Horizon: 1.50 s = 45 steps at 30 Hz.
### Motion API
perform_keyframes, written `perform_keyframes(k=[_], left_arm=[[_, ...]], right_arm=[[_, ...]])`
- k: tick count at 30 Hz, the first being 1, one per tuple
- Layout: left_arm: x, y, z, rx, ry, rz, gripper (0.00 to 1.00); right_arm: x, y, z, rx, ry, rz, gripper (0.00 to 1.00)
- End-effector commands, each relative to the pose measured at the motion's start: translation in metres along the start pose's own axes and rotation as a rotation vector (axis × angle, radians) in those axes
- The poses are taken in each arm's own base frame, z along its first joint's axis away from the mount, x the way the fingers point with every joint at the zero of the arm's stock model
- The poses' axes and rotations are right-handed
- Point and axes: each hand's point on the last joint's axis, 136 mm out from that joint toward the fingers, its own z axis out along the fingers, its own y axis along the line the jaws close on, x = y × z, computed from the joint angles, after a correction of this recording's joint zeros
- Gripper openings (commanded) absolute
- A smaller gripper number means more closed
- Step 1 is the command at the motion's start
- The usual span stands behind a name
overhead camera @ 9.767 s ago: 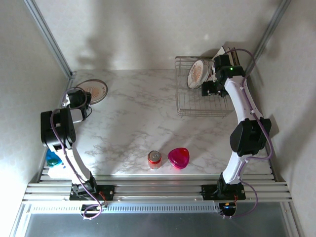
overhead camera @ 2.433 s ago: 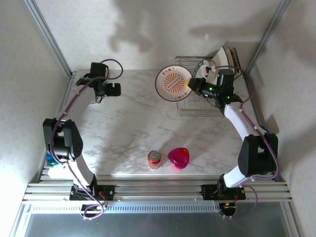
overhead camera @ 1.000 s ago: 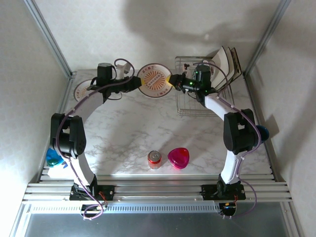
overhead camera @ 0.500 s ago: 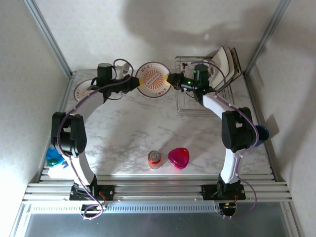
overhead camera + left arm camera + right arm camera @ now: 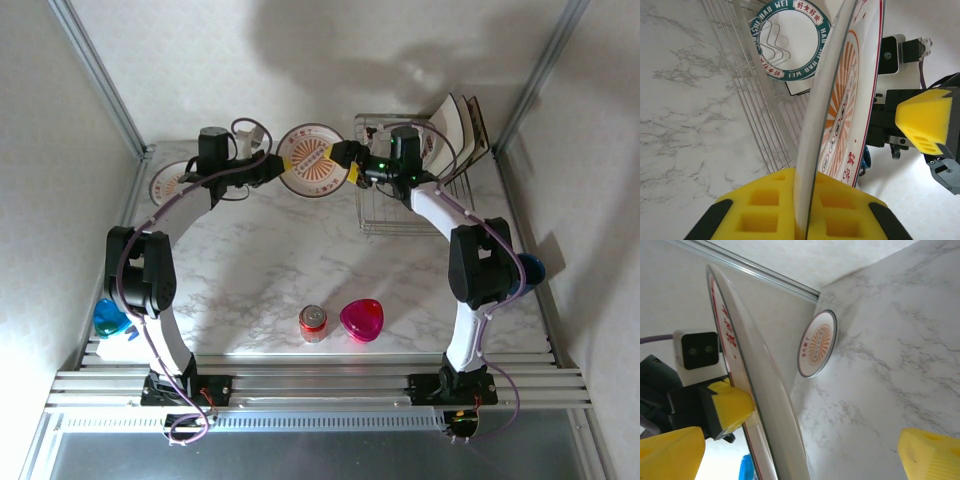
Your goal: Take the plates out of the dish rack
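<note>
A round white plate with a red sunburst motif hangs upright above the table, left of the dish rack. My left gripper is shut on its left rim; the yellow pads pinch the edge of the plate. My right gripper stands open at the plate's right rim, jaws wide on both sides of the plate. Square cream plates lean at the rack's back right. A green-ringed round plate stands in the dish rack. Another round plate lies flat at the far left.
A red can and a pink heart-shaped dish sit near the front middle. A blue object lies at the left front edge. Walls and metal frame posts close in the table's back corners.
My right gripper carried the plate from the rack leftward to my left gripper. In the last second the left jaws shut on the rim and the right jaws opened.
</note>
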Motion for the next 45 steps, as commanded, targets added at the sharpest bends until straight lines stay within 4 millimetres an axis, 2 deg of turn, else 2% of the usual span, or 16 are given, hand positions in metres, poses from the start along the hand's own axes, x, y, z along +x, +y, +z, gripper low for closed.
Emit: perform_keyframes(k=[1, 6, 9, 13, 18, 21, 26, 32, 39, 45], left_arm=[[-0.011, -0.014, -0.009, 0.028, -0.043, 0.065, 0.00], [-0.015, -0.008, -0.017, 0.004, -0.069, 0.057, 0.00], [-0.020, 0.002, -0.024, -0.041, -0.106, 0.051, 0.00], [-0.032, 0.018, -0.041, -0.108, -0.176, 0.031, 0.00], [-0.057, 0.032, -0.081, -0.167, -0.341, -0.017, 0.00], [-0.070, 0.039, -0.110, -0.205, -0.451, -0.045, 0.00], [-0.079, 0.057, -0.158, -0.262, -0.634, -0.113, 0.00], [-0.070, 0.089, -0.202, -0.358, -0.849, -0.228, 0.00], [-0.051, 0.130, -0.237, -0.383, -1.053, -0.417, 0.00], [-0.045, 0.153, -0.251, -0.397, -1.141, -0.494, 0.00]], right_arm=[[-0.017, 0.027, -0.023, 0.050, -0.031, -0.102, 0.99], [-0.035, 0.020, -0.055, 0.208, -0.051, -0.147, 0.99], [-0.042, 0.000, -0.081, 0.428, -0.032, -0.195, 0.99], [-0.046, -0.031, -0.128, 0.763, 0.000, -0.268, 0.99], [-0.043, -0.066, -0.198, 1.186, 0.098, -0.343, 0.99], [-0.037, -0.071, -0.224, 1.275, 0.135, -0.337, 0.99], [-0.028, -0.070, -0.237, 1.286, 0.161, -0.336, 0.99], [-0.017, -0.079, -0.241, 1.303, 0.210, -0.327, 0.99], [-0.014, -0.084, -0.235, 1.274, 0.228, -0.322, 0.99], [-0.012, -0.087, -0.229, 1.250, 0.239, -0.317, 0.99]])
